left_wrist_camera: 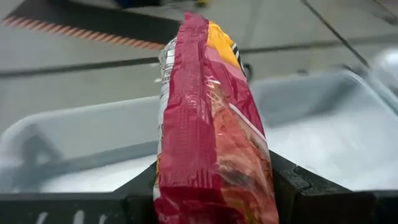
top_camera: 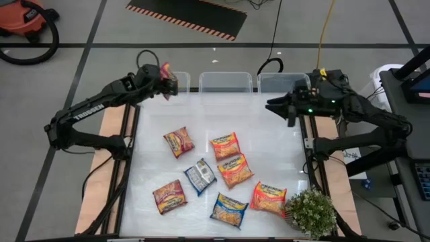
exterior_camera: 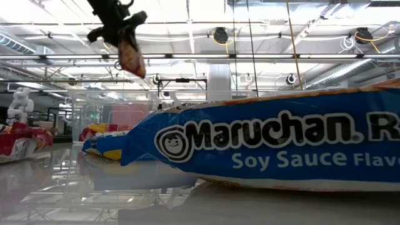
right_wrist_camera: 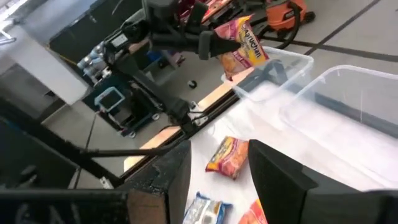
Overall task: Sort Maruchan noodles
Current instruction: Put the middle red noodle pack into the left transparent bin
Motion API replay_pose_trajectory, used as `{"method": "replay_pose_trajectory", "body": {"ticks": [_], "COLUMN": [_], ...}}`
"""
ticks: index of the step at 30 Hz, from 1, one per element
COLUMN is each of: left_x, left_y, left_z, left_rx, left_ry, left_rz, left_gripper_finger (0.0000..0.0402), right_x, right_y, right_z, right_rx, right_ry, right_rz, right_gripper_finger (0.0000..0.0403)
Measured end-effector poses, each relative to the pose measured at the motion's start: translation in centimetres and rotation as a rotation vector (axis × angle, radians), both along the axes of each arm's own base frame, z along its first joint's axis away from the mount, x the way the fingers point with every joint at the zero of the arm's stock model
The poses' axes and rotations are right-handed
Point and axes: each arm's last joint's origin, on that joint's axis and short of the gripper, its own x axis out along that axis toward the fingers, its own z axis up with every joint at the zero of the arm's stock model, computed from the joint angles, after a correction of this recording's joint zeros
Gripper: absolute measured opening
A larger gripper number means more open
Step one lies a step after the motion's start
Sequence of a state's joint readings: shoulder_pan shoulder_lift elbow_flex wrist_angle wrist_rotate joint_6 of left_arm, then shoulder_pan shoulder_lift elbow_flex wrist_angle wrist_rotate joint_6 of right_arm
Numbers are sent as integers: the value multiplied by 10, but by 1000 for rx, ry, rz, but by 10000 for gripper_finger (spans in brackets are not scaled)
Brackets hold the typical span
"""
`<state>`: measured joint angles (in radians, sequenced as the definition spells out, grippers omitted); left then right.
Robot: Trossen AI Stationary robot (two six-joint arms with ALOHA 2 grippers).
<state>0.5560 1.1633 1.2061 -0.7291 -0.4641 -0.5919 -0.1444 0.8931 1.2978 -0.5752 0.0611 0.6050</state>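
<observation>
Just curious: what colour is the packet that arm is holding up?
Dark red with some orange-yellow; the left wrist view shows it best.

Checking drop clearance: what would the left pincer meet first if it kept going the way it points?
Probably the clear bin at the table's far left corner. The left pincer, shut on a dark red noodle packet, points at its wall and open inside; nothing shows between, though depth is unclear.

The high view looks straight down on the whole table (top_camera: pixel 269 144). The low view sits at tabletop level, hard against a blue packet (exterior_camera: pixel 281 147). Each wrist view looks forward past its own fingers; both, like the overhead, show the dark red packet (left_wrist_camera: pixel 211 130) over the clear bin (right_wrist_camera: pixel 273 74).
</observation>
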Motion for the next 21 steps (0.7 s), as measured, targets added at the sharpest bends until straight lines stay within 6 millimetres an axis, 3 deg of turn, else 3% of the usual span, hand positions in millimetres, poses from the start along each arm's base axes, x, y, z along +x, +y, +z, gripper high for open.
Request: {"method": "replay_pose_trajectory", "body": {"ticks": [5, 9, 21], "left_x": [-7, -3, -6], "left_y": [17, 25, 23], "left_z": [-29, -52, -120], "left_rx": [-58, -32, -39], "left_ry": [-92, -208, -307], "left_rz": [173, 211, 240], "left_gripper_finger": [149, 149, 150], "right_x": [24, 44, 84], "right_y": [-4, -5, 2], "right_z": [-1, -2, -16], "right_rx": [29, 79, 175], "right_ry": [-39, -89, -87], "right_rz": [-30, -31, -1], "right_gripper_finger": [155, 155, 155]}}
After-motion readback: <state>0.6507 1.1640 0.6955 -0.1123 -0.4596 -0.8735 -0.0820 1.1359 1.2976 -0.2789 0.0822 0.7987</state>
